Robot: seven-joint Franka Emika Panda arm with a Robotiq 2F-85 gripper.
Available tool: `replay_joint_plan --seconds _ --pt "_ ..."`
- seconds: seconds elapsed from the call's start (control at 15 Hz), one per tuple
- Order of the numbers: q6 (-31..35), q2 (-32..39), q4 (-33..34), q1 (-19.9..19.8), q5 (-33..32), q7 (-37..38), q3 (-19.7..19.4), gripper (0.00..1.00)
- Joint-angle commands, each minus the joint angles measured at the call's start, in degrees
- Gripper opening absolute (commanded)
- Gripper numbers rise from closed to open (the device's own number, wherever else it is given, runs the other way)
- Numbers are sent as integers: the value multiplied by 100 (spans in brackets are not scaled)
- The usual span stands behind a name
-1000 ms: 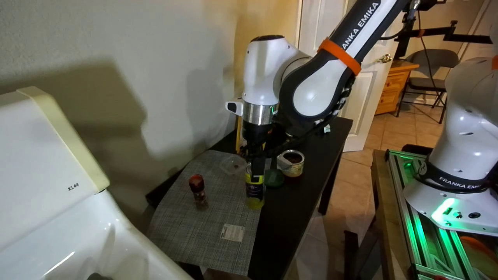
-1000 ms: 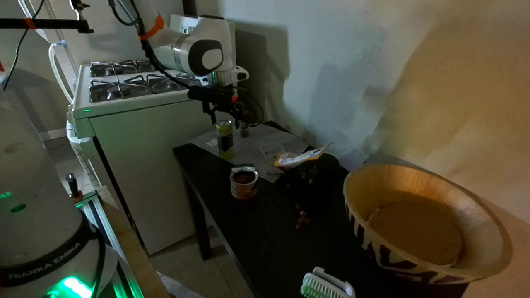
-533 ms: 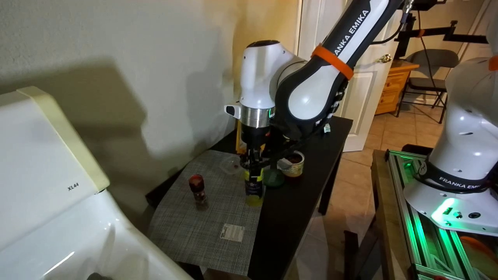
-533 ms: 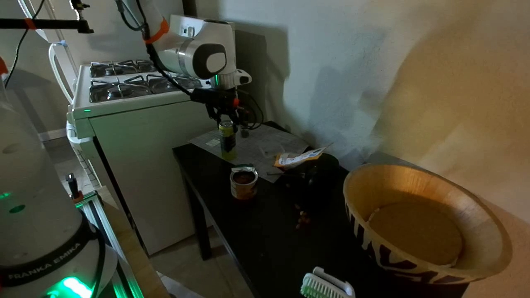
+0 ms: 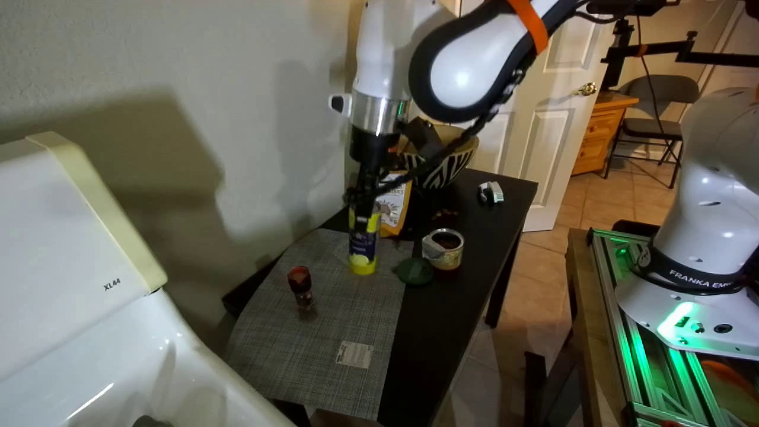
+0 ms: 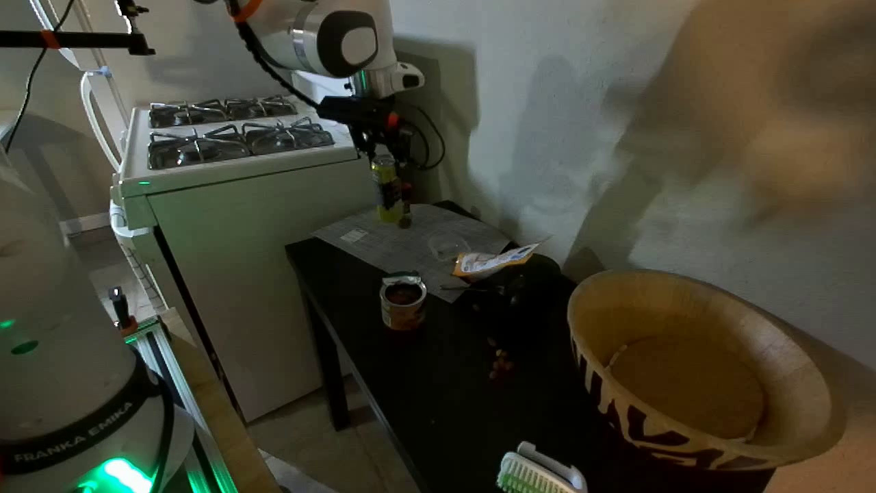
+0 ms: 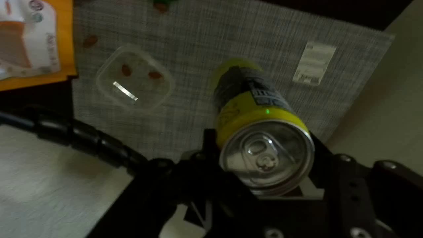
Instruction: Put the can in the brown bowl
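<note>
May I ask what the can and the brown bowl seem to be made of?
The can looks like glossy printed metal: its silvery lid with pull tab reflects light. The brown bowl is probably wood, low in sheen, judging by its tan, faintly streaked inner wall; woven fibre remains possible.

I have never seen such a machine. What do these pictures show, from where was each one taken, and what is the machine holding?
The machine is a robot arm; the gripper at its end works like a two-fingered hand. Two views come from cameras outside the robot, looking from different places; the close one comes from a camera on its wrist. The gripper holds a yellow-green can near its top. The dark table carries a gray mat, a red-capped bottle, an open tin, an orange-edged bag, probably a brush, and the wide brown bowl. The can is not yet in the bowl.
</note>
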Motion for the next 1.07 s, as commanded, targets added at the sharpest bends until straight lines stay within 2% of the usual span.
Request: replay_joint_plan --seconds 0.0,0.4,0.67,0.73,1.0 --pt "-513 -455 544 -380 -112 465 -323 38" --pt "-1974 -69 2041 -1288 -786 918 -1150 38" --pt "-2622 26 2389 -1705 -1152 1387 -1575 38" --pt "-2657 -7 2331 -1781 -1132 1426 -1657 38" --pt "-1944 57 2026 -2122 -572 1221 -2010 38"
